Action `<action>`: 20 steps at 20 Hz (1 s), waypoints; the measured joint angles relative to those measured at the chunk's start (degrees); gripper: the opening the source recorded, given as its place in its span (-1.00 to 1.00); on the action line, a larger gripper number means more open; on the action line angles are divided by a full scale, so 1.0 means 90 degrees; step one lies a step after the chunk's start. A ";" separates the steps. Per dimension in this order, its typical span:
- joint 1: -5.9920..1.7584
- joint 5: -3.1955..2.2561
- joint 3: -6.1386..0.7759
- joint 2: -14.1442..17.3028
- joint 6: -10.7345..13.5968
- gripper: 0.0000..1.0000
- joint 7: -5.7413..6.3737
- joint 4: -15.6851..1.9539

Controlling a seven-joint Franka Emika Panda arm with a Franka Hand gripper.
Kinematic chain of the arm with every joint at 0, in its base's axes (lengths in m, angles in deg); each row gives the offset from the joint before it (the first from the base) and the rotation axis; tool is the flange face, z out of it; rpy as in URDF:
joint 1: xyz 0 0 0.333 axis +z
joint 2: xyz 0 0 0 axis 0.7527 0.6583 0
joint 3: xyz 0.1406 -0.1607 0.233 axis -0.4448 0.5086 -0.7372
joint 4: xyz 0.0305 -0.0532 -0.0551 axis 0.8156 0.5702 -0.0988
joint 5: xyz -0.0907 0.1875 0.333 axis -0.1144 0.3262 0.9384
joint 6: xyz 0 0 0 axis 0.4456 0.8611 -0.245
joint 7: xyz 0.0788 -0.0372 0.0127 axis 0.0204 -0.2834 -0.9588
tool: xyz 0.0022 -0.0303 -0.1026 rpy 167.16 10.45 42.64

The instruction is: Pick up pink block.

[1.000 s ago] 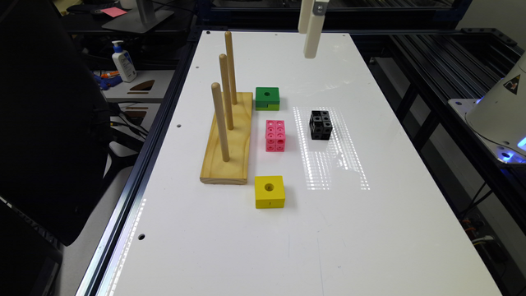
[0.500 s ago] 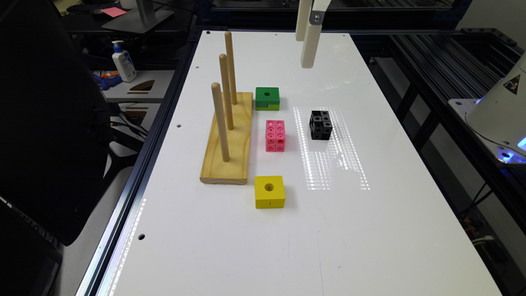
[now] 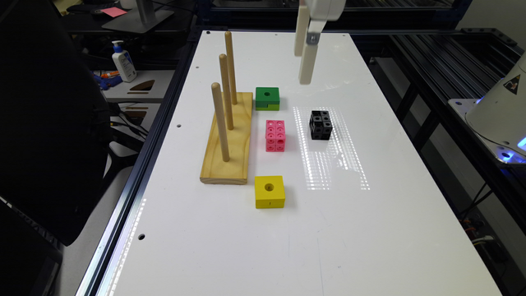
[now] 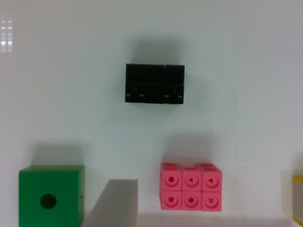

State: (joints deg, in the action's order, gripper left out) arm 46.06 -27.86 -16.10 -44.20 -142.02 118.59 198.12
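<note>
While the pink block (image 3: 275,135) lies untouched on the white surface (image 3: 370,230), at nine o'clock from the black cube (image 3: 321,124), the tool (image 3: 305,68) hangs high above, its jaws fully open; approach, descent and grasp remain.

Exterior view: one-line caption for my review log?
Gripper hangs above the white table, pink block untouched between peg board and black cube.
</note>
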 joint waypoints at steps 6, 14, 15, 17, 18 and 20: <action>0.0001 0.0000 -0.0013 0.0085 -0.0030 1.00 0.0004 0.0005; 0.0000 0.0000 -0.0016 0.0577 -0.0509 1.00 0.0005 0.0040; -0.0001 0.0000 -0.0016 0.0582 -0.0510 1.00 0.0005 0.0040; 0.0000 0.0000 -0.0016 0.0646 -0.0550 1.00 0.0005 0.0065; -0.0001 0.0000 -0.0016 0.0728 -0.0636 1.00 0.0005 0.0079; -0.0001 0.0000 -0.0016 0.0937 -0.0843 1.00 0.0005 0.0089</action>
State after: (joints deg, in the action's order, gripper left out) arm 46.05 -27.86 -16.24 -35.77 -149.61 118.64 198.92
